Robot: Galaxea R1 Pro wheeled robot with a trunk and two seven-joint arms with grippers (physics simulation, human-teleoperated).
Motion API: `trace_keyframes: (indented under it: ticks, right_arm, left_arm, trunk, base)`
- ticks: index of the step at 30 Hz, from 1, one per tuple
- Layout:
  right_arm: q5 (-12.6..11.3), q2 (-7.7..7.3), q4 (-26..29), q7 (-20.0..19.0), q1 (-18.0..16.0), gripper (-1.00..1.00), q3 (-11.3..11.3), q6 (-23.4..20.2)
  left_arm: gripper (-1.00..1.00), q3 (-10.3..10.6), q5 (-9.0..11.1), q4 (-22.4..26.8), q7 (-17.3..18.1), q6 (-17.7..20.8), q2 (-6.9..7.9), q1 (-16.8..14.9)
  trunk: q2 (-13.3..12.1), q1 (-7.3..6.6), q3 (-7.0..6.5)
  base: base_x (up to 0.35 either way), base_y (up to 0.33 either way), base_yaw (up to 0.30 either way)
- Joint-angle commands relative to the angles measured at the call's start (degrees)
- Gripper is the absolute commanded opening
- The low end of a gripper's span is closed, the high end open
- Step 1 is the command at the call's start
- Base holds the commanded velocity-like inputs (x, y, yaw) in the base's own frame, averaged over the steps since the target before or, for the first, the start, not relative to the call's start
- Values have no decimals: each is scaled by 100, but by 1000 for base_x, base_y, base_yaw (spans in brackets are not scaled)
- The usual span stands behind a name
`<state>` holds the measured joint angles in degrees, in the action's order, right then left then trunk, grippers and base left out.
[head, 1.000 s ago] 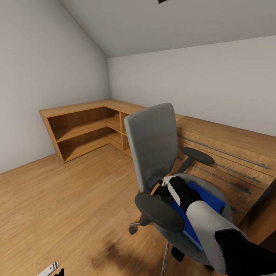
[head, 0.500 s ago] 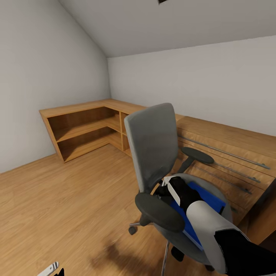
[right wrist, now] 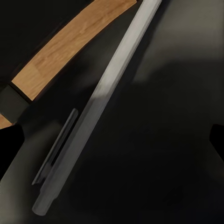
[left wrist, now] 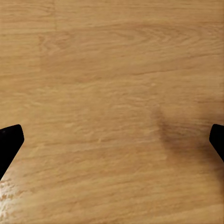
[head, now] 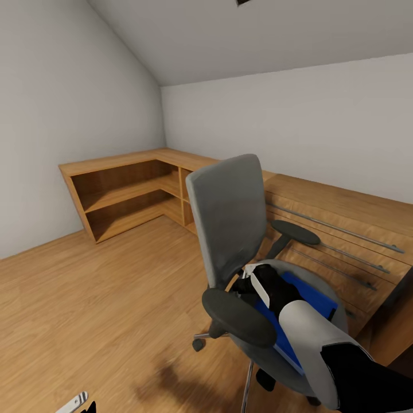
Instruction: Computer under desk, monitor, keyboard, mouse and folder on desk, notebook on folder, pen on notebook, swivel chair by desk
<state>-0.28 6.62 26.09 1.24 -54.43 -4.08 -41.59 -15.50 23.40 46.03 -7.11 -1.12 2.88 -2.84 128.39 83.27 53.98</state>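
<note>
The swivel chair [head: 229,212], with grey back and seat and dark armrests, stands right of centre in the head view. A bright blue folder [head: 312,295] lies flat on its seat. My right gripper [head: 259,285] is down over the seat, by the chair's backrest. In the right wrist view a thin silvery pen [right wrist: 98,102] lies on the dark, shaded seat of the chair [right wrist: 158,140]. My right gripper [right wrist: 112,142] is open, its fingertips wide on either side of the pen without touching it. My left gripper [left wrist: 112,140] hangs open over bare wood floor.
A light-wood corner shelf unit [head: 120,189] lines the far left wall. Directly behind the chair is a light-wood dresser [head: 344,229] with long metal handles. Wood floor [head: 86,298] spreads open to the chair's left, under a sloped ceiling.
</note>
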Motion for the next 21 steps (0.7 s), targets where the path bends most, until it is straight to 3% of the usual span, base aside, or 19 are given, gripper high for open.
trace_keyframes:
  ticks: [1,21]
  right_arm:
    - [-86,-3,-297,8,2,100,-14,-24]
    - [-78,-11,-344,88,2,100,-14,-17]
  left_arm:
    - [100,12,60,3,-19,-11,2,-2]
    - [100,4,60,7,-19,-11,2,-4]
  trunk:
    - [1,28,6]
    - [1,28,6]
  base:
    - [0,0,0]
    - [0,0,0]
